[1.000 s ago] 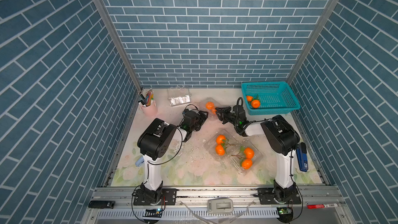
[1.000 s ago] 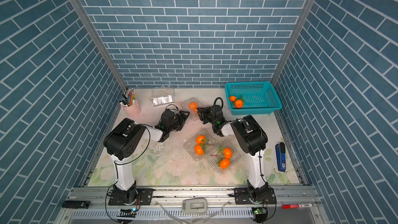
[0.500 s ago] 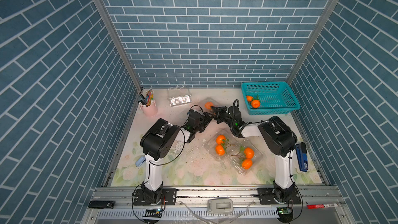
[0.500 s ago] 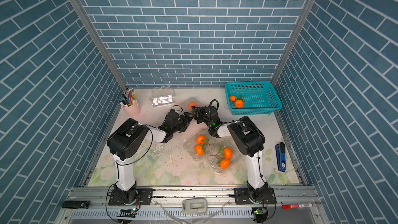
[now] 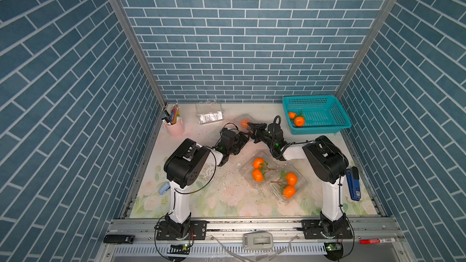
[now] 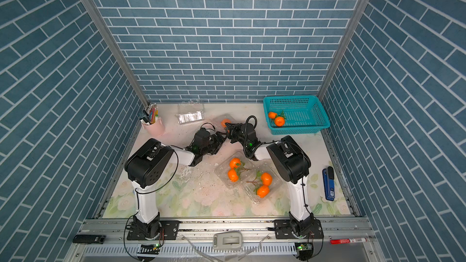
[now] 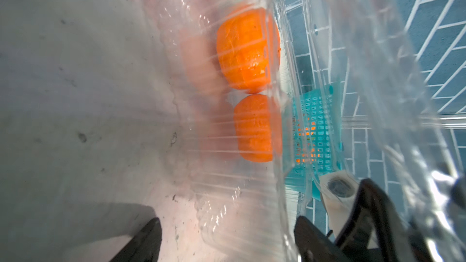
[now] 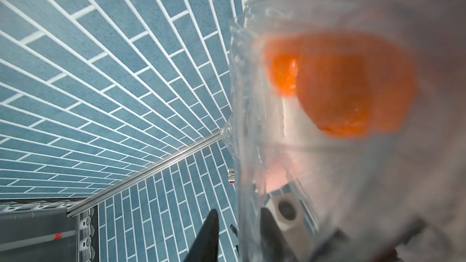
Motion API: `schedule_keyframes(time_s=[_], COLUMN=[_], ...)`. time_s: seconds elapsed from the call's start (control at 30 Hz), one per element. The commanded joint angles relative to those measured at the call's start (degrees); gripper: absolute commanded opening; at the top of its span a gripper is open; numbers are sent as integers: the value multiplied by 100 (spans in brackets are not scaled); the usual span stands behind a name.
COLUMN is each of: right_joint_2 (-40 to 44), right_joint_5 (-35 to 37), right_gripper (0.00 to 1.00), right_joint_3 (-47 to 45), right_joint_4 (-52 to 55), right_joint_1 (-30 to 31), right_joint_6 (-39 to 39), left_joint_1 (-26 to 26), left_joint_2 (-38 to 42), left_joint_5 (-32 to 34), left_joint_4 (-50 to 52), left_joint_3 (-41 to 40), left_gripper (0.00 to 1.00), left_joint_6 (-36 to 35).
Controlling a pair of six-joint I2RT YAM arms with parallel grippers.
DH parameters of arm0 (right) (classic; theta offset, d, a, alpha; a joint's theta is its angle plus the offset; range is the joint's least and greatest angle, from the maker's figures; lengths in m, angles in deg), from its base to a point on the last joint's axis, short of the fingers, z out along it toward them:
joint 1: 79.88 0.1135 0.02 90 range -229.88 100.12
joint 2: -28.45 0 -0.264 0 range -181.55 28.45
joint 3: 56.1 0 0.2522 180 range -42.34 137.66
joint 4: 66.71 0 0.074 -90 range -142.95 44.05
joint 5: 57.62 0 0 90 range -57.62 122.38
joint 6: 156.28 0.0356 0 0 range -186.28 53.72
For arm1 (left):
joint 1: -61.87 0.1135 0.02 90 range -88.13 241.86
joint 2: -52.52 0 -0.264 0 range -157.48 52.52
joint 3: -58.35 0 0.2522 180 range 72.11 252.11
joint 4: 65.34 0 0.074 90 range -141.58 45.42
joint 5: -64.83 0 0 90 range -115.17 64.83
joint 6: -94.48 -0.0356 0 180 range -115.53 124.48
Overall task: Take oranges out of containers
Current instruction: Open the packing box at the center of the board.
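The pair of oranges we were after lay inside a clear clamshell container towards the back of the table, between the two arms. The left gripper stood at the container's ribbed lower shell with one finger on each side of it. The fingers were apart, and we could not tell whether they pressed the plastic. We judged that its job was to pin the base down. The right gripper had its fingers close together about the rim of the lid, seemingly pinching it. We took the reason to be that so light a shell would lift off the table whole unless one arm steadied it while the other peeled it open.

Nearer the arms' bases, two more clamshells sat touching each other and held four more oranges on their twigs. We could not tell whether their lids were shut. A freed pair lay in the teal basket at the back right, and that looked to us like the drop-off. An empty clamshell sat at the back beside a pink pen cup, and a blue stapler lay at the right edge.

All of this rested on a pale floral mat flecked with crumbs. Blue brick-patterned walls closed it in on three sides.
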Motion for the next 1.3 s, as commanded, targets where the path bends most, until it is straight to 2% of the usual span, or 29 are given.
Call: schedule_keyframes(time_s=[0.0, 0.27, 0.47, 0.6, 0.73, 1.0, 1.03, 1.17, 1.27], right_joint_2=[102, 203, 181, 261, 423, 522, 547, 788, 1031], right_joint_5=[159, 451, 408, 188, -278, -1359, -1456, -1879, -1974], right_gripper=[30, 29, 29, 31, 36, 59, 61, 71, 74], right_joint_3=[381, 610, 708, 622, 607, 896, 942, 1338, 1646], right_joint_4=[-66, 341, 458, 477, 772, 1277, 1360, 2472, 3704], right_joint_1=[-37, -50, -131, -323, -621, -989, -1004, -1048, -1052], right_joint_6=[350, 486, 457, 167, -421, -1395, -1539, -2808, -4041], left_joint_1=[33, 42, 88, 181, 341, 842, 914, 1206, 1340], left_joint_2=[-87, -125, -20, 190, 536, 1292, 1377, 1555, 1315], left_joint_5=[-12, -47, -89, -152, -165, -239, -240, -313, -543], left_joint_4=[1233, 1438, 1457, 1496, 1653, 2250, 2450, 3211, 4165], left_joint_3=[-40, -78, -61, -71, -133, -194, -107, 456, 1443], left_gripper=[82, 81, 81, 82, 85, 94, 95, 99, 99], left_joint_6=[-250, -289, -312, -339, -432, -769, -1004, -1494, -2085])
